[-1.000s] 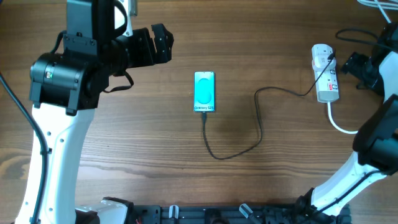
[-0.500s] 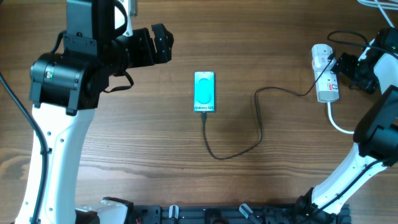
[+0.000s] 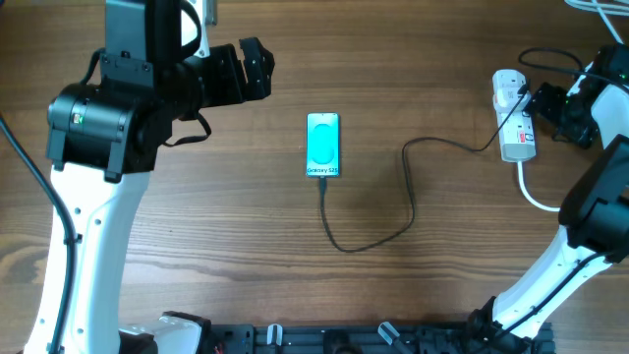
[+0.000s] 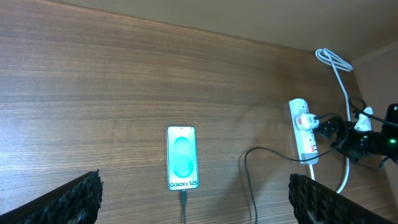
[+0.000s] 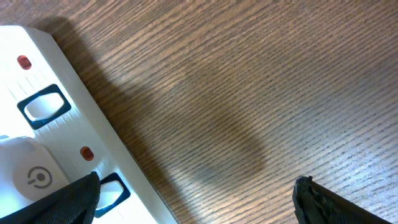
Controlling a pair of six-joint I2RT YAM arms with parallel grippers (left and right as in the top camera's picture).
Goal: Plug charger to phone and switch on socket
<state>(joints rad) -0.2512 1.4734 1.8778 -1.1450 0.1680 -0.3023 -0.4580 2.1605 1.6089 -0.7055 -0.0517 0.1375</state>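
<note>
Charger [image 3: 408, 182] reaches phone [image 3: 323, 145] lower edge; right fingers [image 3: 546, 99] beside socket [image 3: 513, 128].

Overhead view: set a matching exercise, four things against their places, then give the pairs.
Things:
1. phone
2. power strip
3. charger cable
4. left claw

Places:
A. at the far right
B. winding between two of the other things
C. in the middle, screen lit teal
D. up and to the left of the middle, open, holding nothing

Pairs: 1-C; 2-A; 3-B; 4-D
</note>
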